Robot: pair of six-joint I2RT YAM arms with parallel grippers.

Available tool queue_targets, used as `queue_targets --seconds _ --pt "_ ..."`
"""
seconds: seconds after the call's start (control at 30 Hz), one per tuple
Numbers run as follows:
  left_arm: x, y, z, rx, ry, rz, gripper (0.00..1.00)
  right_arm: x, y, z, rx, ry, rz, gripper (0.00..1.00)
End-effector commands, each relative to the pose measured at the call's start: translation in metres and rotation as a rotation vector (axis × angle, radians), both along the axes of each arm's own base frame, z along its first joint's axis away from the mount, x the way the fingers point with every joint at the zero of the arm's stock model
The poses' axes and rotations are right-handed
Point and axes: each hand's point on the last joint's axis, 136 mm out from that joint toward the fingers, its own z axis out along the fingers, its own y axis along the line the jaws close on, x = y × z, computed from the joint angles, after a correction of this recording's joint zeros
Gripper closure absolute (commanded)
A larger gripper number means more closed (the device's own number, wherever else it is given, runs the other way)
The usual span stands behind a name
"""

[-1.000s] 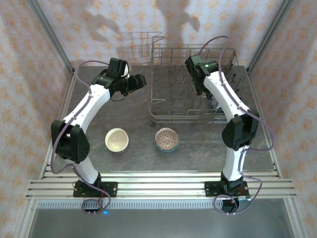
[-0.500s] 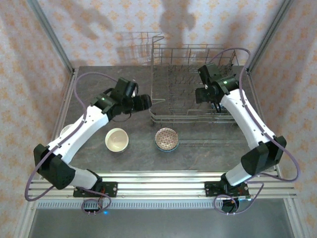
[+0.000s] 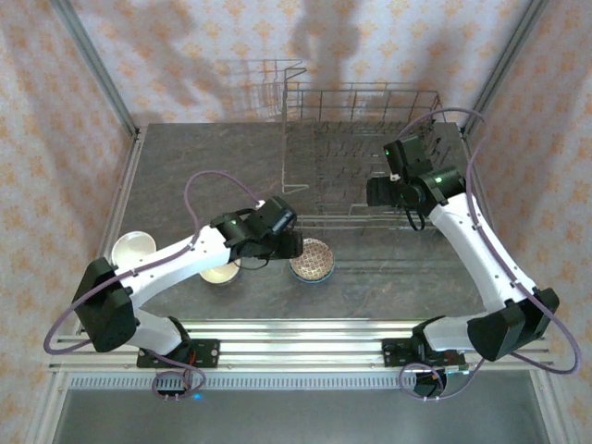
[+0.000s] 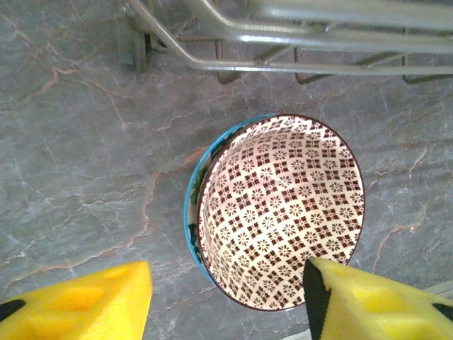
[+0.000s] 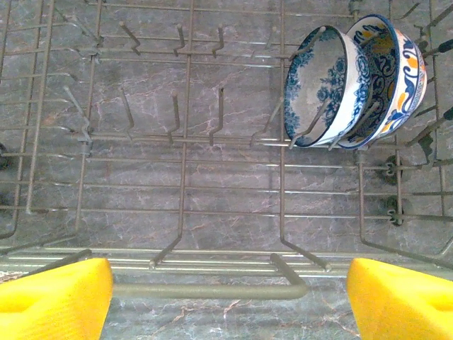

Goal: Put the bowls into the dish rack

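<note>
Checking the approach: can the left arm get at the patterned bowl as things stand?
Probably yes. The left tool hangs part open above and to the left of the patterned bowl, with nothing between; the dish rack stands apart beyond it.

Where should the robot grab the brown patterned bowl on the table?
The patterned bowl stands upright on the table, mouth up, so its thin wall is free. Probably pinch the rim from above: one finger of the left end effector inside, one outside.
</note>
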Motion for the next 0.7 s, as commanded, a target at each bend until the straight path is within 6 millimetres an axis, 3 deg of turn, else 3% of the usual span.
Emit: queue_targets --seconds 0.0,0.23,0.67 --pt "0.006 0.000 -0.012 0.020 -0.009 0.051 0.43 -0.009 0.001 0.003 0.036 -0.013 -0.012 0.15" --pt "0.004 -0.006 -0.038 0.034 0.045 0.055 0.46 -0.016 0.005 -0.003 0.050 -0.002 -0.016 0.15" --pt "0.009 -0.015 -0.058 0.054 0.083 0.056 0.57 -0.012 0.009 -0.014 0.046 0.022 -0.025 0.15"
